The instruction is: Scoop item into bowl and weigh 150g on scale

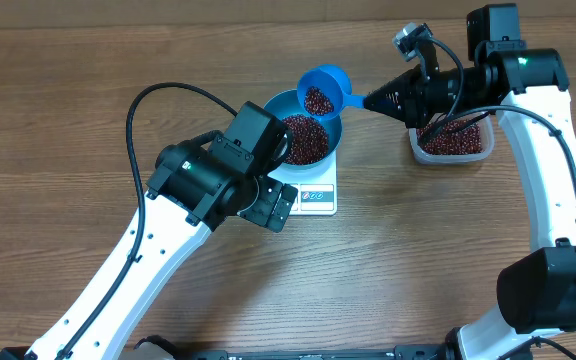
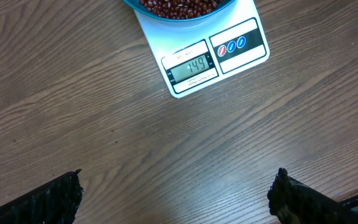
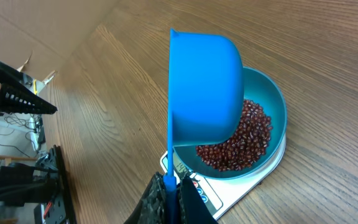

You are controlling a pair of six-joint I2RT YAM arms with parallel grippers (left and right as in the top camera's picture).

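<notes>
Blue scoop point(image 3: 204, 87) pinched by right gripper point(image 3: 169, 199) over bowl point(image 3: 272, 106); left gripper point(image 2: 176, 190) spread (its view alone shows scale point(image 2: 159, 37) display point(image 2: 192, 67)).

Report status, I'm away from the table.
Right gripper shut on scoop, above bowl. Left gripper open, empty. Beans in bowl on scale. Nothing in the way.

**A:** so where's everything sitting on the table point(image 1: 68, 100)?

**B:** scale point(image 1: 316, 195) is pretty much dead centre, bowl point(image 3: 270, 99) on top of it, beans point(image 1: 306, 140) piled inside. scoop point(image 3: 204, 81) hangs over the bowl's far rim with more beans in it.

**A:** and the tub point(image 1: 452, 159)?

**B:** off to the right of the scale, a bit further back, not touching it. beans in there too.
</notes>
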